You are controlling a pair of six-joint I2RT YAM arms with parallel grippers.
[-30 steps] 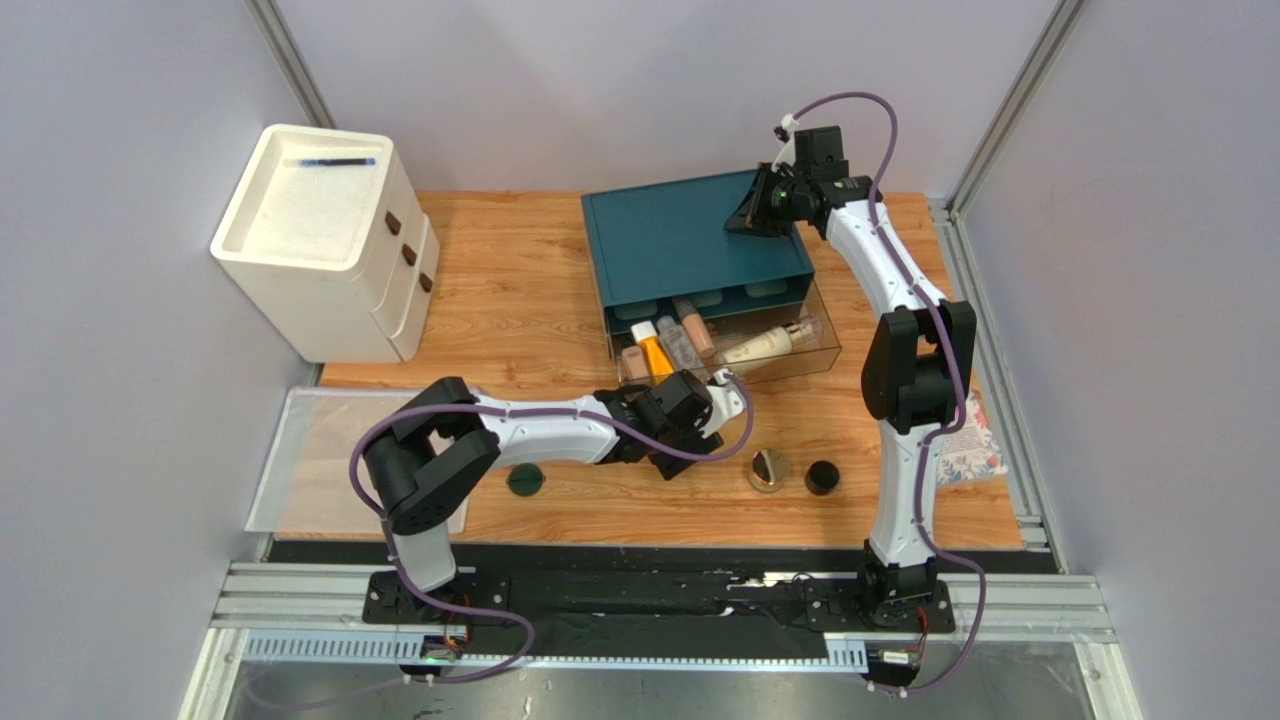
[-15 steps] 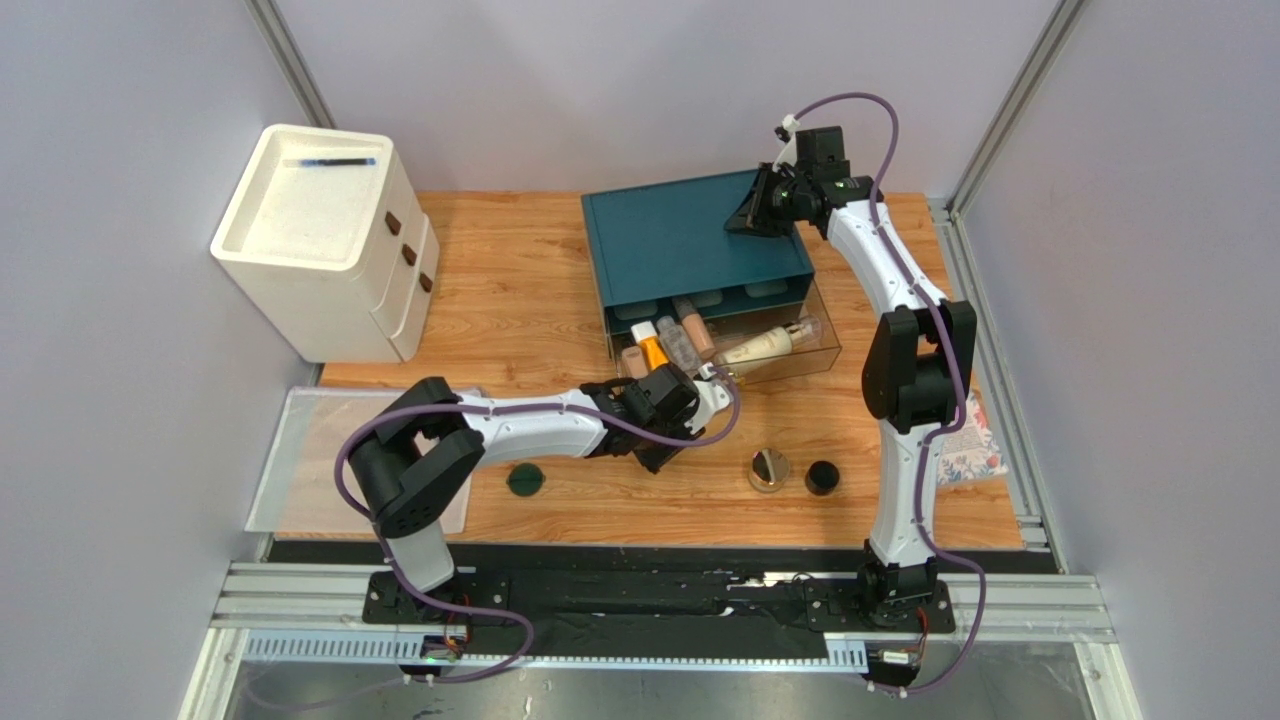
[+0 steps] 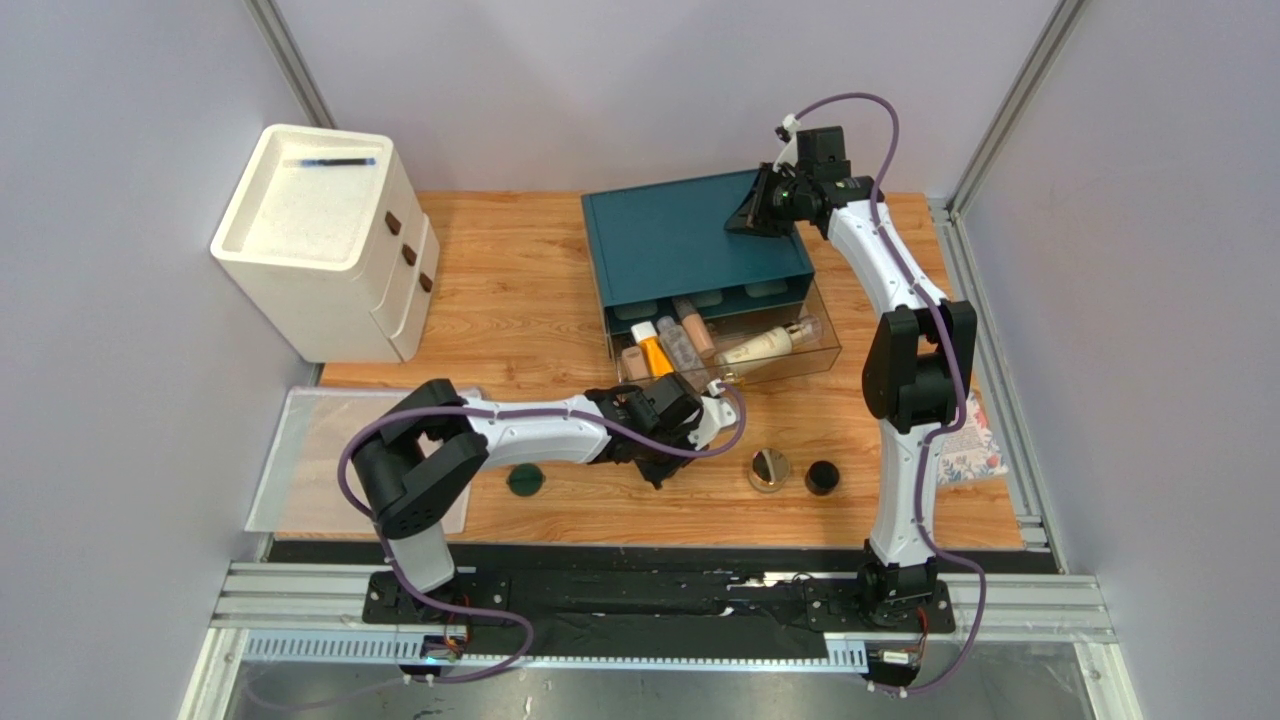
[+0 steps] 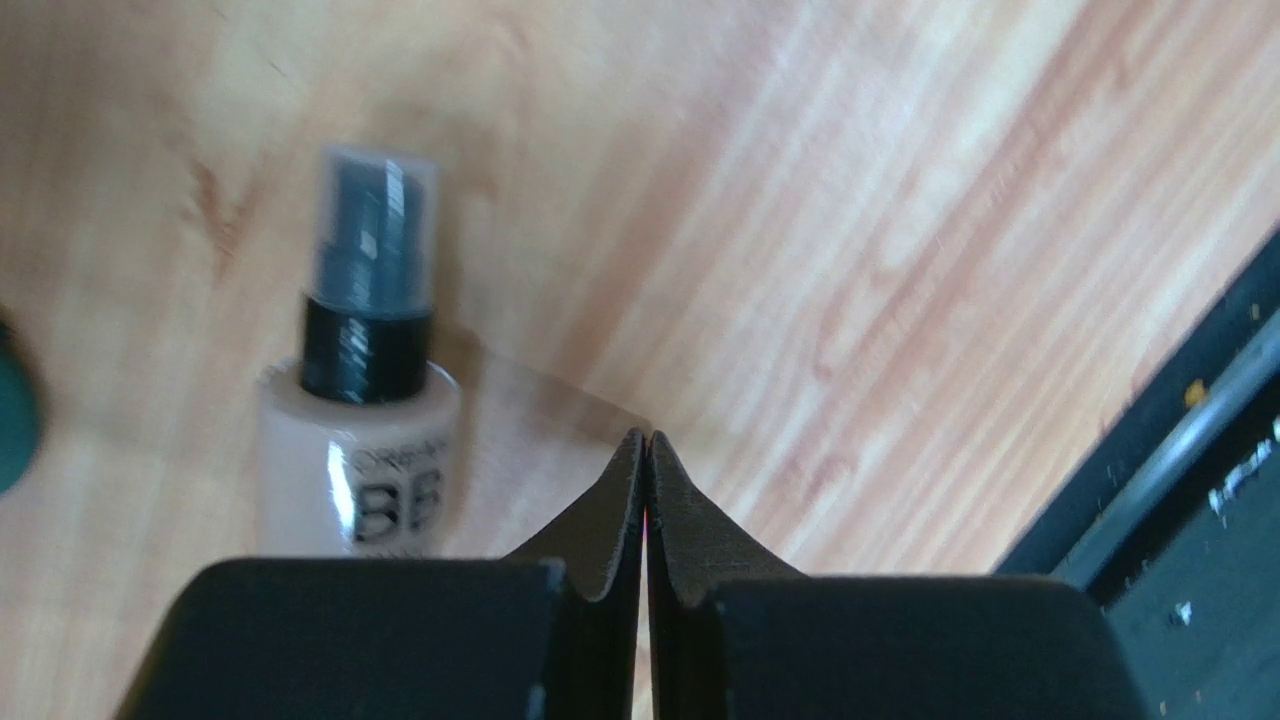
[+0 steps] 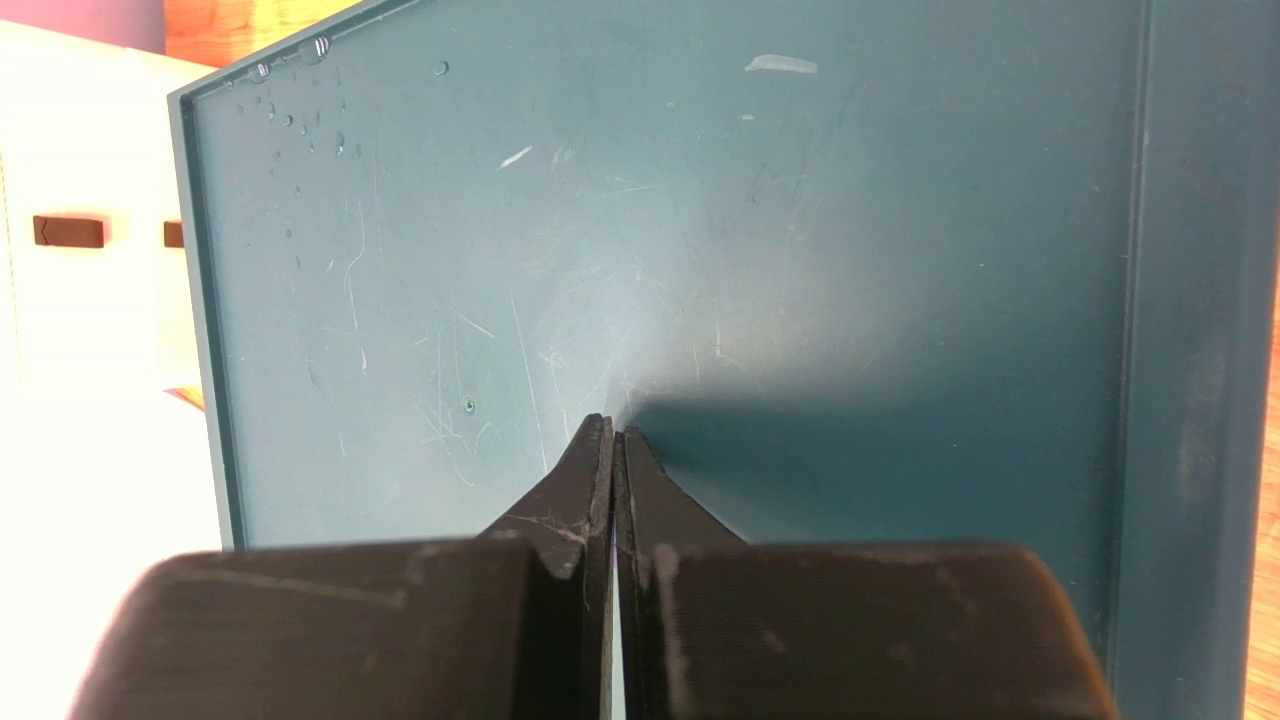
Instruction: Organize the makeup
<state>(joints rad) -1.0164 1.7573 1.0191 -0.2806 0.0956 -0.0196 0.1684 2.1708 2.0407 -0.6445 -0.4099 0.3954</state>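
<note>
Your left tool [image 4: 646, 438] has slid back a little toward the table's front edge and is closed tight on nothing. The BB bottle [image 4: 358, 435] lies on the table [image 4: 902, 225] just left of it. Your right tool [image 5: 616, 428], closed too, touches the teal box [image 5: 902, 225].

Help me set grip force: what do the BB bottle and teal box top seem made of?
BB bottle: probably glossy plastic or glass, showing bright highlights. Teal box top: semi-matte plastic or painted metal, finely scratched.

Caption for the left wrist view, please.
Left tool, shut and empty, beside a BB bottle on the wooden table.
</note>
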